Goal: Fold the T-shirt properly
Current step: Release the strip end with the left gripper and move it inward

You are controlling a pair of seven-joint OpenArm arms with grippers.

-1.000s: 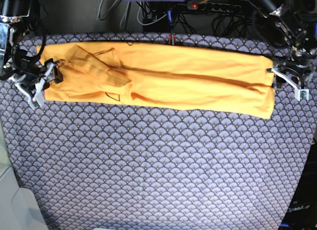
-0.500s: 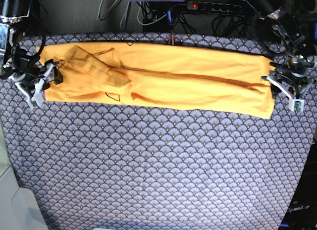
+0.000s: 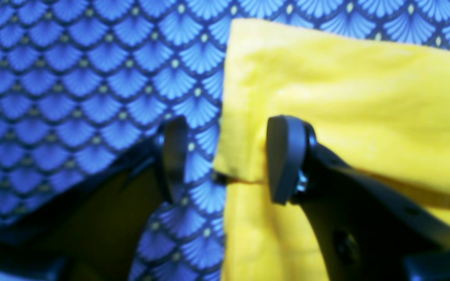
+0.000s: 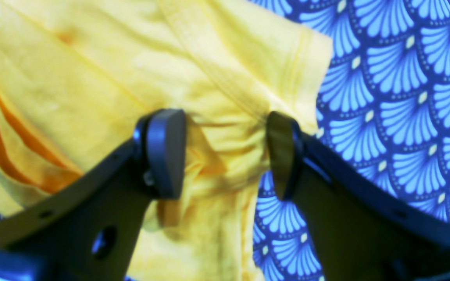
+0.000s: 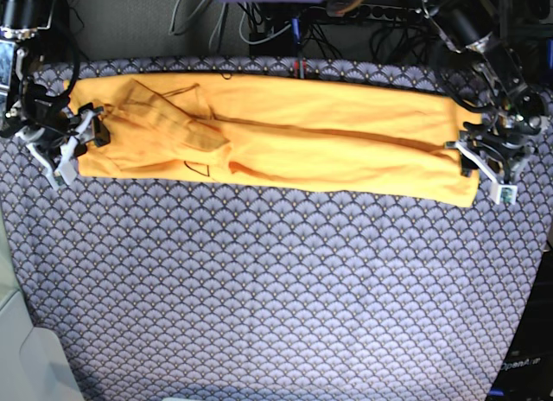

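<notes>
Both grippers gape, holding nothing: left gripper (image 3: 221, 160) straddles the soft yellow-orange cotton T-shirt (image 5: 276, 137) hem at three o'clock, right gripper (image 4: 225, 154) at nine; each should bite both layers together.

My wrist views blur the T-shirt (image 3: 346, 97), its far layers run off frame, and my own fingers (image 4: 164, 152) hide cloth behind them.

My T-shirt (image 5: 285, 137) is soft matt cotton cloth, the scallop-patterned tabletop cover (image 5: 276, 289) woven and matt, my pincer fingers (image 4: 164, 152) smooth dark plastic
</notes>
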